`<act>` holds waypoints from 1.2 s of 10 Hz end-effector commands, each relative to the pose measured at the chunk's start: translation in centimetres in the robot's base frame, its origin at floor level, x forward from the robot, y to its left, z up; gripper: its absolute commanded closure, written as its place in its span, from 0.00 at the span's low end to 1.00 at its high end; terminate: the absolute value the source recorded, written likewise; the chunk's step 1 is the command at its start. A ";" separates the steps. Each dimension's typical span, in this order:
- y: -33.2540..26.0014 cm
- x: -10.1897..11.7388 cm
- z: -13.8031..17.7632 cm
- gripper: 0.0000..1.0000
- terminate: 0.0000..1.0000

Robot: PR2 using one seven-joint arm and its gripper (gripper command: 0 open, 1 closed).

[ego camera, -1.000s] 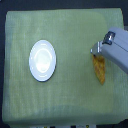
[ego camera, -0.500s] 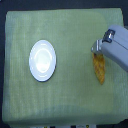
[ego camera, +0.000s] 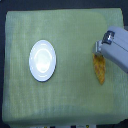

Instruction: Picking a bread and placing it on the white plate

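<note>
Claw and arm come in from the exterior view's right edge as a grey-white block, and the tip sits right at the upper end of the bread. Whether the claw's fingers are apart, together or clamped on the loaf cannot be told: the picture is too blurred and the grey housing covers that spot. A dark round detail shows on the housing near its tip.

That bread is a tapered golden-brown loaf lying lengthwise, its upper end hidden under the arm and its narrow lower end pointing toward the bottom of the view. It lies on the green cloth, on the exterior view's right side.

On the view's left half sits the white plate, round and glossy with a raised rim, and nothing lies in it. Plate and bread are well apart, with only bare green cloth between them.

Green cloth covers nearly the whole tabletop, with faint folds and creases across it. Past its edges the surroundings are dark, and at the bottom edge a few small pale shapes show, too blurred to name.
</note>
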 end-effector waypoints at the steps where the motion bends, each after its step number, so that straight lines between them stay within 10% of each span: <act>1: 0.8 -0.3 0.5 1.00 0.00; 12: 8.4 1.7 10.5 1.00 0.00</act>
